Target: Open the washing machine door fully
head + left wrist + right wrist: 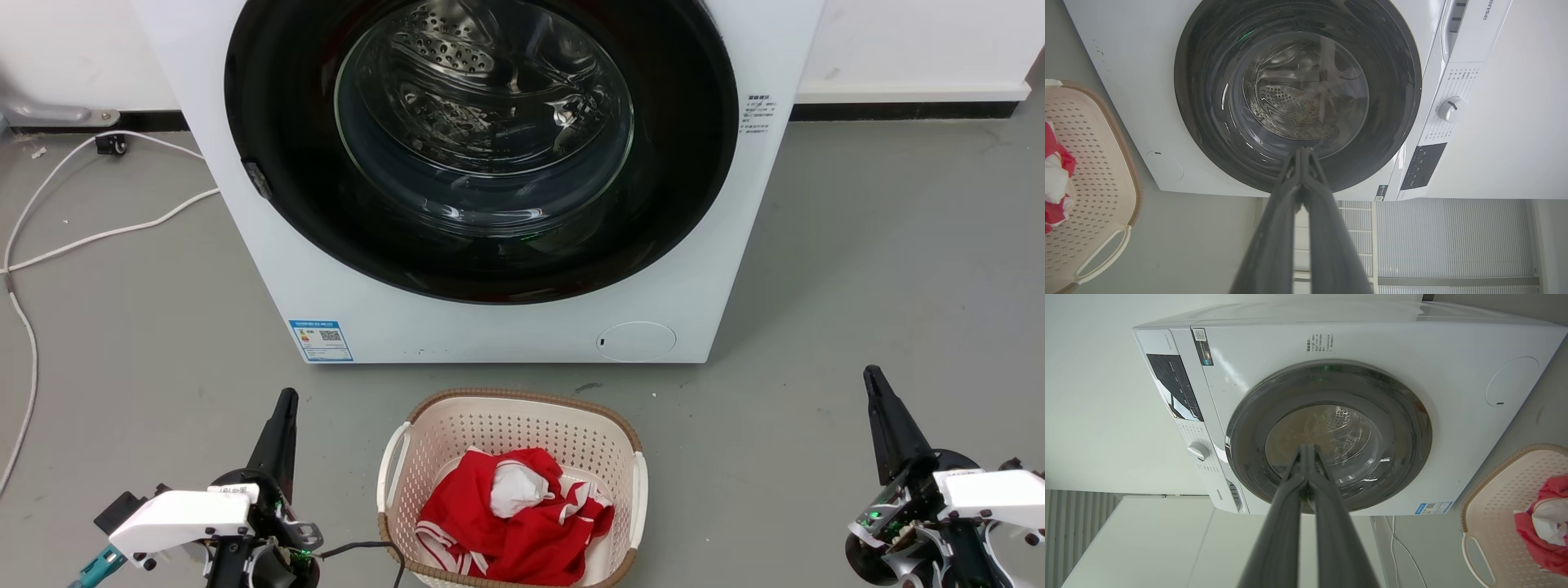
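Note:
The washing machine door is a large round glossy black disc with a clear glass bowl at its centre, lying flat against the white machine. A small latch piece sits at its left rim. Both wrist views face the door from a distance. My left gripper stands low at the left, shut and empty, well short of the machine. At the lower right my right gripper is shut with nothing in it, just as far away. In each wrist view the gripper has its fingers pressed together.
A cream laundry basket holding red and white clothes stands on the grey floor between my grippers, in front of the machine. White cables trail over the floor at the left. A white wall runs behind.

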{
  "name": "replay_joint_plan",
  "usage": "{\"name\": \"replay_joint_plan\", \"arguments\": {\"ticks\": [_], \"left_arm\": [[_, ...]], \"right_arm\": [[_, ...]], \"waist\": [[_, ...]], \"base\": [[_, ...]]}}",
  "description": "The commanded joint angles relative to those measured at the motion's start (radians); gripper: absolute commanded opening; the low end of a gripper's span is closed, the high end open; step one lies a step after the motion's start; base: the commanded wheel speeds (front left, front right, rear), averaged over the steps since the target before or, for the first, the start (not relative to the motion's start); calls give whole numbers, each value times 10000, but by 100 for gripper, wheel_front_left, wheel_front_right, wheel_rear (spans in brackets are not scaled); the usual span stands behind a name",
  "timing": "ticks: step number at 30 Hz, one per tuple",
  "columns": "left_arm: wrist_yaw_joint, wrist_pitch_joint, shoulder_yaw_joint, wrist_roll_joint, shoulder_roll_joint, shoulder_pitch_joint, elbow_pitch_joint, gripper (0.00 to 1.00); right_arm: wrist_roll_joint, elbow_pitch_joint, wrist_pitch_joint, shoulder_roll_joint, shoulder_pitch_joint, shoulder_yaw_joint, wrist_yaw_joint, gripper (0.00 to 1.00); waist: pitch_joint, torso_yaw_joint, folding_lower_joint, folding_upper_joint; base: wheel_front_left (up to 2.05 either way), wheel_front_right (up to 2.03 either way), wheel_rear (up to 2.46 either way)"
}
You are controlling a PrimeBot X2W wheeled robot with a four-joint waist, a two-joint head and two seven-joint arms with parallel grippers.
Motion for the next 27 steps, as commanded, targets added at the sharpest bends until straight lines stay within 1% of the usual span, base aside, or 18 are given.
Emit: {"name": "replay_joint_plan", "arguments": {"ticks": [1,9,10,14,20,27], "left_arm": [[-18,35,35,-4,22,-70,3,0],[-18,34,35,-3,21,-70,3,0],[0,-2,-1,1,-2,0,1,100],[2,-61,-75,16,-26,99,136,100],[2,-379,-395,110,-23,69,6,100],[1,-715,-518,341,-18,31,-266,100]], "right_arm": [[-43,13,32,2,-112,-12,39,0],[-46,14,36,6,-113,-16,40,0],[-2,2,0,0,0,-3,0,100],[-7,122,-57,23,126,35,-5,100],[-69,-131,-372,22,185,253,-4,100],[-316,-434,-706,21,252,352,-2,100]], "waist": [[0,0,0,0],[0,0,0,0],[0,0,0,0],[2,0,0,0],[9,0,0,0],[12,14,0,0]], "base": [[0,0,0],[0,0,0],[0,0,0],[0,0,0],[0,0,0],[0,0,0]]}}
